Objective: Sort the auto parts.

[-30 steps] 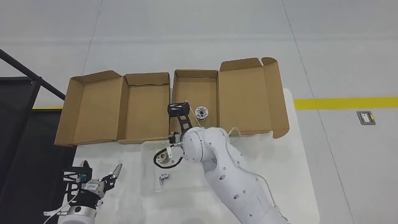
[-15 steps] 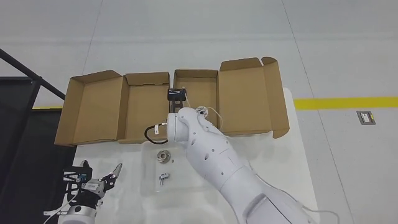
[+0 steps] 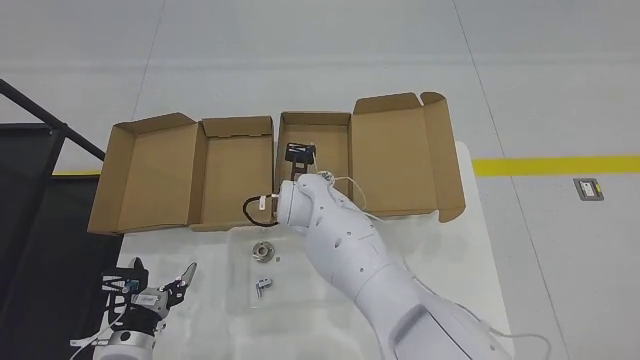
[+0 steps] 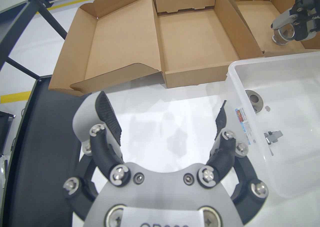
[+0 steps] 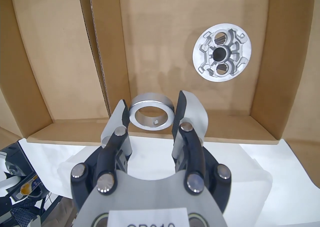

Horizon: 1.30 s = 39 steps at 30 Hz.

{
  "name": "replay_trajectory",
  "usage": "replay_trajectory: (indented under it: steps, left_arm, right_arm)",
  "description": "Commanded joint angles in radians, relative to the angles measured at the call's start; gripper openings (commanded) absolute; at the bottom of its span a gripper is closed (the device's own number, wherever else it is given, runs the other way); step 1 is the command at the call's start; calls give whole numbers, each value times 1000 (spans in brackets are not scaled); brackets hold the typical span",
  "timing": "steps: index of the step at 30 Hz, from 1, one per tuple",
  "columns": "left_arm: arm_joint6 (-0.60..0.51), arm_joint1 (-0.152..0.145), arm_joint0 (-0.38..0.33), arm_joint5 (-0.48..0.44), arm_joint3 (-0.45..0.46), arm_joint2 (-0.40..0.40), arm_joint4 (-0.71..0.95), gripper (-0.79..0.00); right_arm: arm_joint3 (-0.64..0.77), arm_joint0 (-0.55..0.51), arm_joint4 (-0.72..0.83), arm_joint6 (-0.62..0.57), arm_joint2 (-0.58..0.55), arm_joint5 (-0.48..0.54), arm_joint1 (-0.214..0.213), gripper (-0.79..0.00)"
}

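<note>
My right gripper [image 5: 152, 104] is opening to let go of a silver ring [image 5: 149, 102] above the near left corner of the right cardboard box [image 5: 260, 103]. A silver toothed disc [image 5: 243, 48] lies flat on that box's floor. From above, the right gripper [image 3: 298, 152] hangs over the right box [image 3: 315, 128]. In the left wrist view it [image 4: 287, 28] shows farther off with the ring [image 4: 283, 37]. My left gripper [image 4: 162, 103] is open with nothing in it, over the table's near left part [image 3: 162, 272].
A clear plastic bin [image 4: 231, 68] on the table holds a round grey bushing [image 4: 255, 102] and a small metal bracket [image 4: 272, 135]. The left cardboard box [image 4: 195, 35] stands open beside the right one, its lid flap [image 4: 120, 45] spread outward. A black frame borders the table's left side.
My right arm has carried the ring from near the box's front wall farther over the right box, then a little to the right. The left gripper has not moved.
</note>
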State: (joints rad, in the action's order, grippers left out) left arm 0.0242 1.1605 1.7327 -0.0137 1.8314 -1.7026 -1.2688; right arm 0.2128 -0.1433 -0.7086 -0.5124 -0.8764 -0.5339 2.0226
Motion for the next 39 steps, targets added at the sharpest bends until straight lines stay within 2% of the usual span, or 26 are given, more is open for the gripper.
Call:
replay_trajectory:
  steps: [1, 4, 12, 17, 21, 26, 29, 32, 36, 39]
  left_arm:
    - [0, 0, 0, 0, 0, 0, 0, 0]
    - [0, 0, 0, 0, 0, 0, 0, 0]
    - [0, 0, 0, 0, 0, 0, 0, 0]
    - [0, 0, -1, -2, 0, -1, 2, 0]
    - [12, -2, -2, -29, 6, -27, -16, 0]
    - [8, -8, -10, -75, 15, -70, -42, 0]
    - [0, -12, -17, -133, 18, -93, -46, 0]
    - [-12, -17, -33, -179, 18, -115, -61, 0]
    - [-26, -24, -51, -242, 11, -131, -103, 0]
    - [-41, -30, -72, -295, -3, -136, -121, 0]
  right_arm:
    - [-2, 1, 9, 11, 3, -3, 0, -351]
    - [-1, 1, 27, 32, 5, -9, 0, -299]
    - [16, 2, 72, 85, 3, 51, -5, -274]
    - [47, -17, 78, 128, 0, 133, -9, -172]
    - [87, -45, 69, 182, -8, 204, -21, -163]
    - [212, -132, 27, 257, -21, 289, -51, -172]
    - [332, -208, -27, 266, -43, 362, -90, -166]
    - [526, -326, -111, 250, -81, 405, -140, -182]
    - [918, -564, -266, 146, -155, 459, -214, -194]
    - [1203, -750, -357, 45, -217, 538, -259, -191]
